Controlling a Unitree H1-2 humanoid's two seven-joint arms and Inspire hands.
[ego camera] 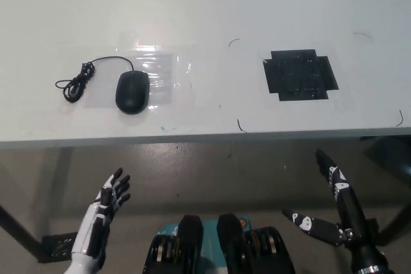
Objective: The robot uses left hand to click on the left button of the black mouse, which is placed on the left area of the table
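A black mouse lies on the left part of the white table, its cable coiled to its left. My white left hand hangs below the table's front edge, open with fingers spread, well short of the mouse. My black right hand rests low at the right, also below the table edge, open with nothing in it.
A patch of black tape is stuck on the right part of the table. Clear tape lies flat beside and under the mouse. Table legs and floor show beneath the front edge.
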